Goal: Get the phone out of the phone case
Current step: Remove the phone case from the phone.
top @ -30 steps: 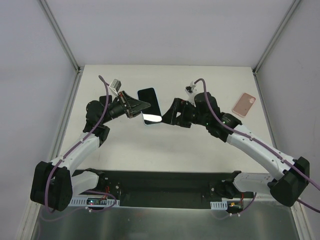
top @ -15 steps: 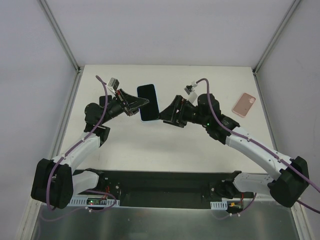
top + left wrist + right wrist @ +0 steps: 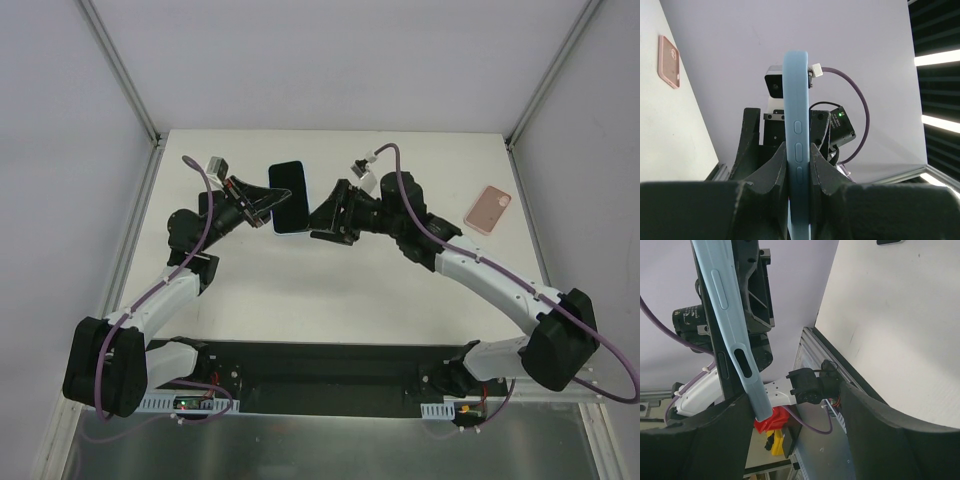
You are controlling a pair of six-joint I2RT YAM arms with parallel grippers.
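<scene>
Left fingers (image 3: 767, 175) clamp the cased phone (image 3: 288, 195) aloft (probably an anchor for peeling). Right fingers (image 3: 890, 440) gape alongside its blue phone case (image 3: 725, 305).

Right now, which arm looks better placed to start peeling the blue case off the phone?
Probably the right. The left gripper is shut on the cased phone, clamping its front and back, so it is busy. The right gripper is open, one finger against the phone's edge, free to pry.
</scene>
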